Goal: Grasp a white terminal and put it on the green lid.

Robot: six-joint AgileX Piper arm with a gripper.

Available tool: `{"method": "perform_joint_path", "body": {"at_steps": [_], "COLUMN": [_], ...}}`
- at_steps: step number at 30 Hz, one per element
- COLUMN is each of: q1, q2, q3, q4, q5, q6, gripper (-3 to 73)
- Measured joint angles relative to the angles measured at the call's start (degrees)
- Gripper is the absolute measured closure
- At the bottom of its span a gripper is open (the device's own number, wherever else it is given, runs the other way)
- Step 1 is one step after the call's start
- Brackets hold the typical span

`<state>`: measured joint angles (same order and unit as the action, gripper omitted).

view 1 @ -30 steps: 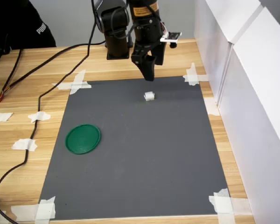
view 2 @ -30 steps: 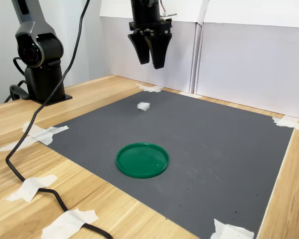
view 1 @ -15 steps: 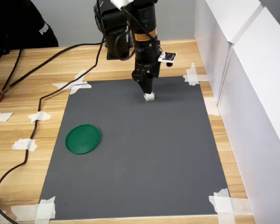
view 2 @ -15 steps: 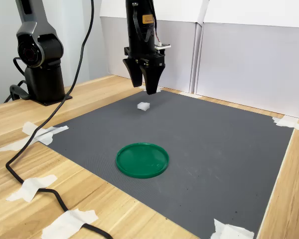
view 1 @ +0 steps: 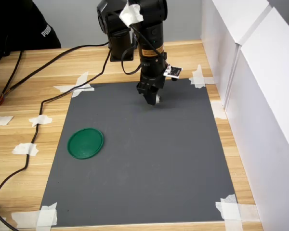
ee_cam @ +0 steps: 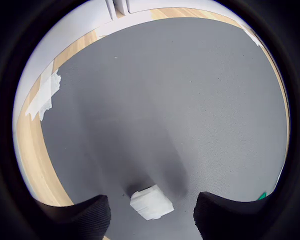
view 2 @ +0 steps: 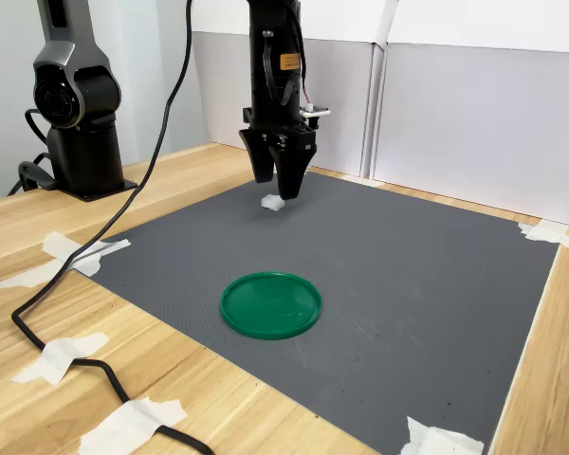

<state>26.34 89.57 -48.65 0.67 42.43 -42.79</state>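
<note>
The white terminal [ee_cam: 151, 202] lies on the grey mat, between my two fingertips in the wrist view. In the second exterior view the terminal [view 2: 272, 202] shows just under my gripper [view 2: 279, 192], whose fingers point straight down and stand apart on either side of it. In the first exterior view the gripper [view 1: 151, 100] hides most of the terminal [view 1: 156, 99]. My gripper is open, its pads clear of the piece. The green lid [view 1: 85, 143] rests flat on the mat toward the first exterior view's left, also the nearer green lid [view 2: 270, 304] in the second exterior view.
A grey mat [view 1: 144, 159] is taped to the wooden table with white tape scraps [view 1: 199, 77] at its corners. White panels [view 1: 250, 72] wall the first exterior view's right. Black cables [view 1: 48, 91] trail across the table. A person in dark clothing [view 1: 19, 24] is at the back left.
My gripper has come down from above the mat until its open fingers straddle the white terminal. The terminal and lid have not moved.
</note>
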Motion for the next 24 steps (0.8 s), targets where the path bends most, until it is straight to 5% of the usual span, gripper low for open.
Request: {"method": "perform_joint_path", "body": {"at_steps": [24], "q1": [1.2], "q2": [1.8], "q3": [3.3], "q4": [-4.6], "q5": [-2.6], "q6": [1.9], "gripper": [-0.5]}}
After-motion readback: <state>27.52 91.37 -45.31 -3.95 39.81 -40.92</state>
